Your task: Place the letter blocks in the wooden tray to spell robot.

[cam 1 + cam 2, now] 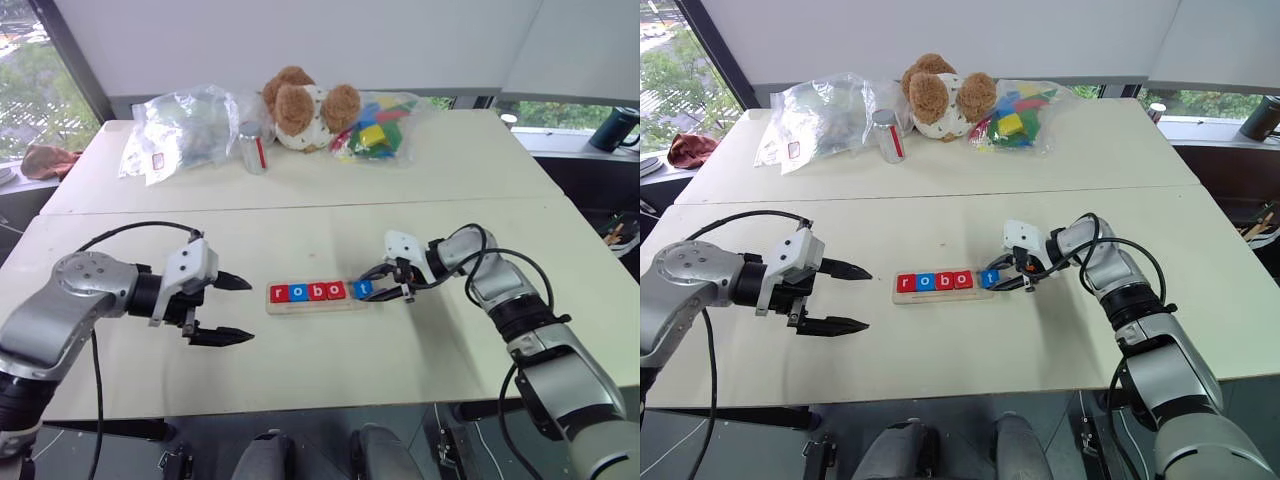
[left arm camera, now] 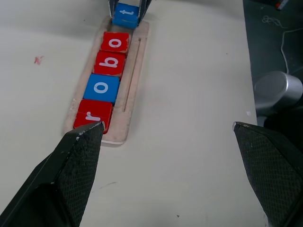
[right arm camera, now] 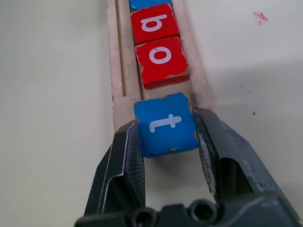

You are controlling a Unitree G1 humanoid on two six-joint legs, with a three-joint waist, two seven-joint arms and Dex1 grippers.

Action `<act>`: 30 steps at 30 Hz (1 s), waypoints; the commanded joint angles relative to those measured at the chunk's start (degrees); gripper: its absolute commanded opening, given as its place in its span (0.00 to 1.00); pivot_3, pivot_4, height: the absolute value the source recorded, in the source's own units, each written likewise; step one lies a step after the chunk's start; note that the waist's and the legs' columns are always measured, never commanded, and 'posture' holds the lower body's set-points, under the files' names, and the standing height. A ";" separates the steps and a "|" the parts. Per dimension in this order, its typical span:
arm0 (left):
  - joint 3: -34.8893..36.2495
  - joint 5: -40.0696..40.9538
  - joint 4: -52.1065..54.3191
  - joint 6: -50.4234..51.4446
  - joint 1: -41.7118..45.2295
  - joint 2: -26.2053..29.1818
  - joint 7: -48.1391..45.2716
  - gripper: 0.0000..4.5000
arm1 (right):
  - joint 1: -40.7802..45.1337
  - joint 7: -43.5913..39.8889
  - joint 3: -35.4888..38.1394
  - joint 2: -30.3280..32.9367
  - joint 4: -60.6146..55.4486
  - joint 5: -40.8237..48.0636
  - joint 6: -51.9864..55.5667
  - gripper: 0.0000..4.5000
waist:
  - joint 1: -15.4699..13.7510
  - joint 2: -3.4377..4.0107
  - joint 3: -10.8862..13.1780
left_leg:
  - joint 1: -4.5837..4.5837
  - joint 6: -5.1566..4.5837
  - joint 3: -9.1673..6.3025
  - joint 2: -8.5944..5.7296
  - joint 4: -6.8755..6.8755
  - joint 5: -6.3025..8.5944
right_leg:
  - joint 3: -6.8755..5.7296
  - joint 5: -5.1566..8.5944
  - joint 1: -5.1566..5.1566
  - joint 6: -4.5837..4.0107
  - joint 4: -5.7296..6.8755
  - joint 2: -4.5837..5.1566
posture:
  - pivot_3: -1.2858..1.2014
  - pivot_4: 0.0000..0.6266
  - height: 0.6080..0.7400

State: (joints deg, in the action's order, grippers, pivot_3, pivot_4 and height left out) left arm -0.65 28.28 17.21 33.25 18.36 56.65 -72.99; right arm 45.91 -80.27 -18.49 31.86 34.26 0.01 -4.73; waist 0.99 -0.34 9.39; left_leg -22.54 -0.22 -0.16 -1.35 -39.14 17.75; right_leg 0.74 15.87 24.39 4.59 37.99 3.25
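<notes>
Right end effector (image 3: 165, 156) clamped on blue "t" block (image 3: 165, 124), holding it at the right end of the wooden tray (image 1: 318, 305); its far edge seems to sit over the tray's end, seating unclear; red "r" block (image 1: 279, 293), blue "o" block (image 1: 297, 292), red "b" block (image 1: 316, 291), red "o" block (image 1: 336, 290) sit in the slot in a row; tray lies mid-table (image 1: 300, 200); left end effector (image 1: 228, 308) wide open, empty, just left of tray; teddy bear (image 1: 305, 105), can (image 1: 253, 147), plastic bags (image 1: 180, 130) at far edge.
</notes>
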 commanded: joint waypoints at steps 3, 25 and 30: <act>2.10 1.87 1.75 0.43 0.68 -0.04 0.85 1.00 | 2.05 0.51 0.12 -1.84 1.70 -0.85 -0.79 0.25 | 0.03 0.00 0.00 | 0.01 0.02 0.00 0.00 0.01 -0.01 | 0.00 0.00 0.00 0.00 0.02 0.00 | 0.52 0.24 1.00; 1.76 2.30 0.84 -0.18 1.52 -0.63 2.95 1.00 | 1.26 0.46 -0.41 -3.79 0.03 -1.40 4.19 0.25 | 0.02 0.00 0.00 | 0.02 0.03 -0.01 0.01 0.01 -0.01 | -0.01 0.00 0.00 0.00 0.02 0.00 | 0.52 0.24 1.00; 1.45 2.14 0.59 -0.26 1.96 -0.77 3.22 1.00 | 0.65 -0.64 -0.68 -3.40 -1.65 -1.09 6.52 0.25 | 0.02 0.00 0.00 | 0.02 0.03 -0.02 0.01 0.01 -0.01 | -0.01 0.00 0.00 0.00 0.02 0.00 | 0.52 0.24 1.00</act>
State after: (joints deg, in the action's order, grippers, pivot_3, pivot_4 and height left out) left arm -0.66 30.42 17.45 34.08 19.08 55.96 -69.83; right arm 47.21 -79.89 -18.50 28.46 34.41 -1.12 1.23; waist 1.00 -0.34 9.39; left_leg -22.52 -0.19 -0.17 -1.34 -39.13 17.74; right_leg 0.74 15.87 24.39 4.58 38.01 3.25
